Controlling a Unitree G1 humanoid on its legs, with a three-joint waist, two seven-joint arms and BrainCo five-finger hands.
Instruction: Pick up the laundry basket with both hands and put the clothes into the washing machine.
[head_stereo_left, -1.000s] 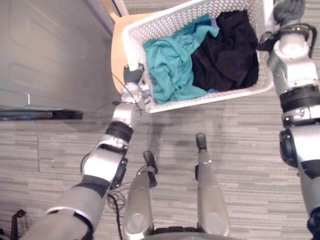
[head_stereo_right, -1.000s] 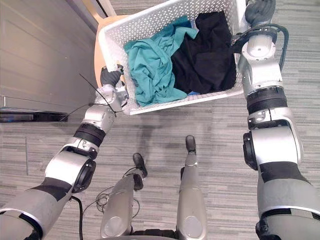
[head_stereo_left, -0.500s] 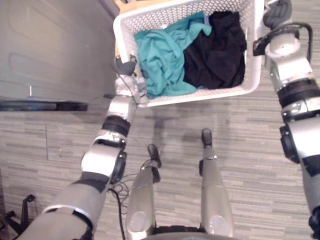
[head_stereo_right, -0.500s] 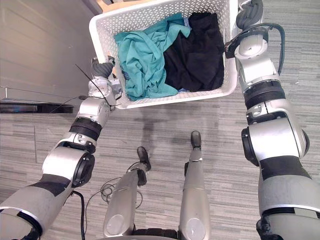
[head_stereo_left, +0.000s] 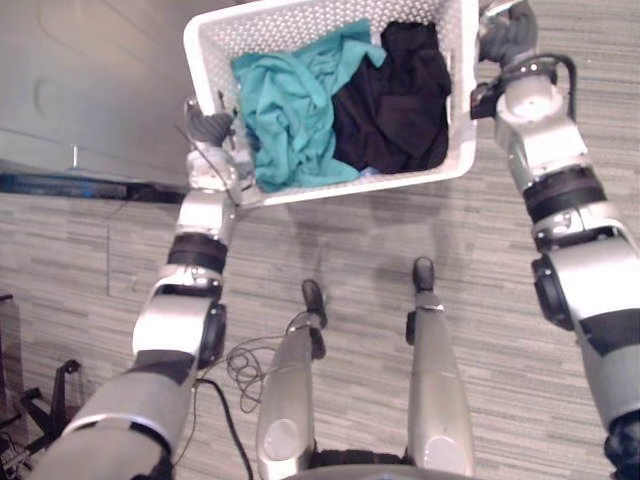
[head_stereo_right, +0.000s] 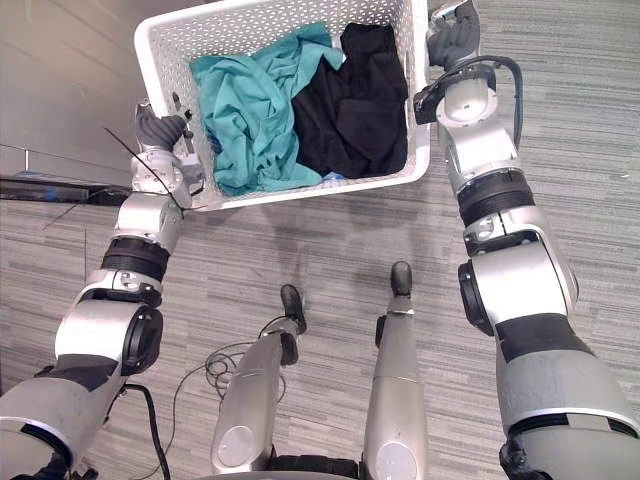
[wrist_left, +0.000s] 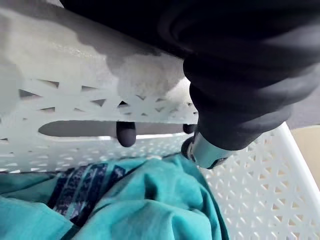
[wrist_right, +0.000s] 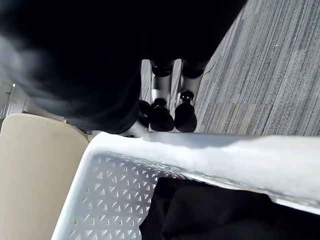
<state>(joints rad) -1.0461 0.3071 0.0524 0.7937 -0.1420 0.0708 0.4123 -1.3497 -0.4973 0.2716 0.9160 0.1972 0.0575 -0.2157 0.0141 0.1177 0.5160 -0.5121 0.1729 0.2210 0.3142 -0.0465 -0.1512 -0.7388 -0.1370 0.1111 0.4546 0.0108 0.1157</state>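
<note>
Left wrist view looks along the left hand (wrist_left: 235, 85), whose fingers (wrist_left: 126, 135) are curled through the handle slot in the end wall of the white perforated laundry basket (wrist_left: 250, 170). Their dark tips poke out on the inside, just above a crumpled teal garment (wrist_left: 160, 210) that has a dark blue striped patch of cloth (wrist_left: 80, 187) in its folds. In the right wrist view the right hand (wrist_right: 100, 65) is at the opposite end, its dark fingers (wrist_right: 161, 117) curled over the basket's broad rim, closed on it. A black garment (wrist_right: 215, 215) lies inside just below that rim, and a cream-coloured surface (wrist_right: 35, 175) shows beside the basket's outer wall. From the head camera the basket hangs between the two raised arms, clear of the grey striped floor (head_stereo_left: 350, 250). The left hand grips its left end and the right hand its right end, near the far corner. The teal garment fills the left half and the black one the right half, and the two touch along the middle. A grey panel (head_stereo_left: 90, 80) stands at the robot's left, just beside the basket.
</note>
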